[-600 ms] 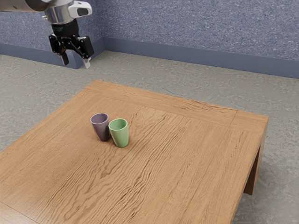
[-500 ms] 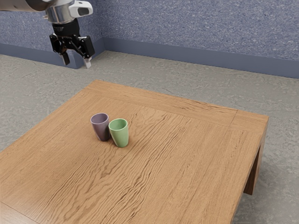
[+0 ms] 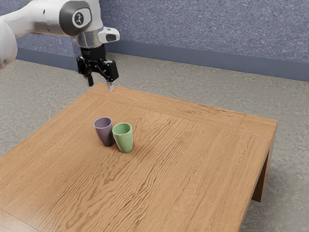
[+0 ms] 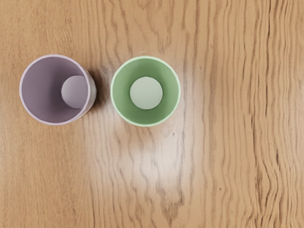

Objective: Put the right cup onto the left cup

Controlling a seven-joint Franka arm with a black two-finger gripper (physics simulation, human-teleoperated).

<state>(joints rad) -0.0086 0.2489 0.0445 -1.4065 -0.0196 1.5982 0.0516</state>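
Note:
My gripper (image 3: 100, 86) hangs well above the table in the exterior view, its two fingers spread apart with nothing between them. Below it two cups stand upright, side by side: a purple cup (image 3: 104, 131) toward the exterior view's left and a green cup (image 3: 124, 138) just to its right. Seen from above in the wrist view, the purple cup (image 4: 45, 90) and the green cup (image 4: 146, 114) have a narrow strip of wood between them. Both have open mouths facing up and hold nothing.
The wooden table (image 3: 178, 169) carries both cups. Its far edge runs beneath and beyond my gripper in the exterior view. Grey floor (image 3: 203, 89) and a blue wall (image 3: 207, 29) lie behind it.
My arm has moved toward the exterior view's right and lower in that view, bringing the gripper nearer the cups. Both cups have stayed where they were.

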